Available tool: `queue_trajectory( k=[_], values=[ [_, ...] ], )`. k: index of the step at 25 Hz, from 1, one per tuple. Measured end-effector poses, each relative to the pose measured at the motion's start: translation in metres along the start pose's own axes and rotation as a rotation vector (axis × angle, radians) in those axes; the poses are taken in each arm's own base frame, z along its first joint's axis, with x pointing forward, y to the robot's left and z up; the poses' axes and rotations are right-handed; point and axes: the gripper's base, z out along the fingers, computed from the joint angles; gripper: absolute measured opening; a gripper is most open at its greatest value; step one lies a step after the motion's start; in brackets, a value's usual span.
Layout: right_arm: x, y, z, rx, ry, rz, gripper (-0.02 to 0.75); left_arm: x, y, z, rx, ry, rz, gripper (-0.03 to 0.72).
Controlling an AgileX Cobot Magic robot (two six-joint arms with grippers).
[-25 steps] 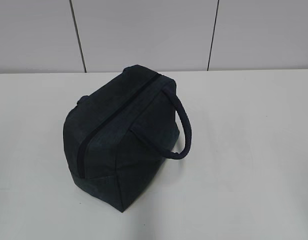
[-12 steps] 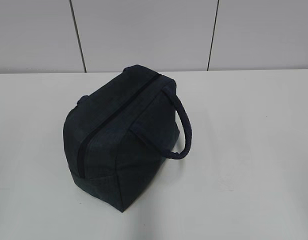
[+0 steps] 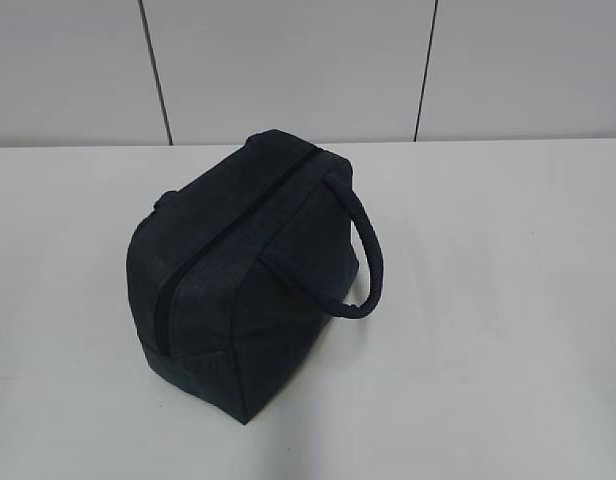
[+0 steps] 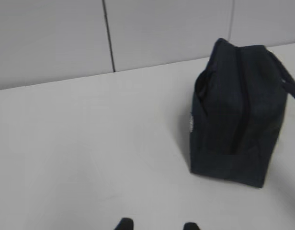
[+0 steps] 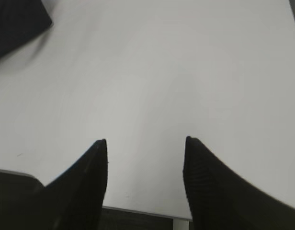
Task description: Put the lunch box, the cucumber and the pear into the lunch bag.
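The dark navy lunch bag (image 3: 248,270) stands on the white table with its top zipper shut and one loop handle hanging to the right. It also shows in the left wrist view (image 4: 238,110) and as a corner in the right wrist view (image 5: 16,21). The lunch box, the cucumber and the pear are out of view. My left gripper (image 4: 157,225) is open and empty, over bare table well short of the bag. My right gripper (image 5: 145,143) is open and empty near the table's front edge. Neither gripper shows in the exterior view.
The white table (image 3: 488,300) stretches around the bag. A grey panelled wall (image 3: 288,70) stands behind it. The table's front edge (image 5: 138,211) lies just under my right gripper.
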Motion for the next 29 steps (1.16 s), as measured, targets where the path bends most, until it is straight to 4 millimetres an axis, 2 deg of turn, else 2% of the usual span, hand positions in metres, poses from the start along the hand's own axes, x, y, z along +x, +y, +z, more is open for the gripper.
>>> queue_trajectory(
  k=[8,29],
  values=[
    [0.0015,-0.0001,-0.0021,0.066,-0.006,0.031,0.405,-0.0004,-0.0025,0.0004,-0.165,0.011,-0.089,0.206],
    [0.0015,-0.0002,-0.0021,0.067,-0.006,0.030,0.405,-0.0005,-0.0026,0.0004,-0.171,0.011,-0.092,0.206]
  ],
)
